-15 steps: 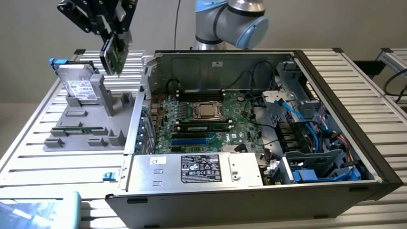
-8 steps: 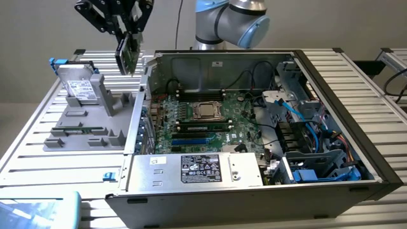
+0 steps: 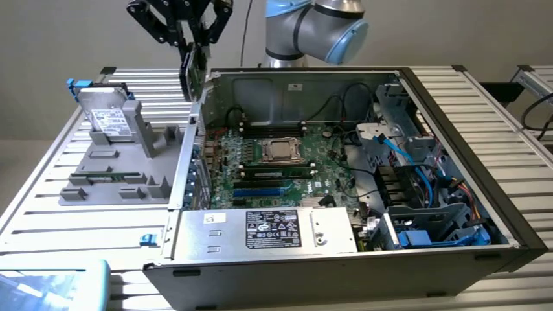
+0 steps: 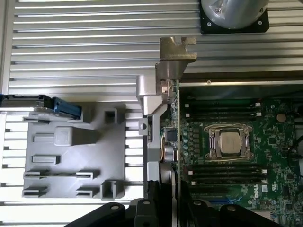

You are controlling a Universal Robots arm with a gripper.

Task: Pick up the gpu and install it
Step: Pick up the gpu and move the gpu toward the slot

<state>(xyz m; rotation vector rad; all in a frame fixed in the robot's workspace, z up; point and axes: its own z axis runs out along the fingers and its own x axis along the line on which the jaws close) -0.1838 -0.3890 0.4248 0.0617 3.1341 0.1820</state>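
Note:
My gripper [image 3: 191, 44] hangs high above the back-left corner of the open computer case [image 3: 484, 116] and is shut on the gpu [image 3: 191, 72]. The gpu is a thin green card held on edge, hanging down from the fingers just over the case's wall on the exterior view's left. In the wrist view the gpu [image 4: 169, 137] runs edge-on away from my gripper [image 4: 165, 210], with its silver metal bracket [image 4: 174, 56] at the far end. It sits above the border between the grey holder [image 4: 71, 151] and the motherboard [image 4: 227, 142].
Inside the case lie the green motherboard [image 3: 259, 170] with a CPU socket [image 3: 281, 150], memory slots, cables and a power supply [image 3: 268, 230]. On the exterior view's left, a grey holder [image 3: 112, 181] carries a silver drive [image 3: 111, 120] on the slatted table [image 3: 52, 214].

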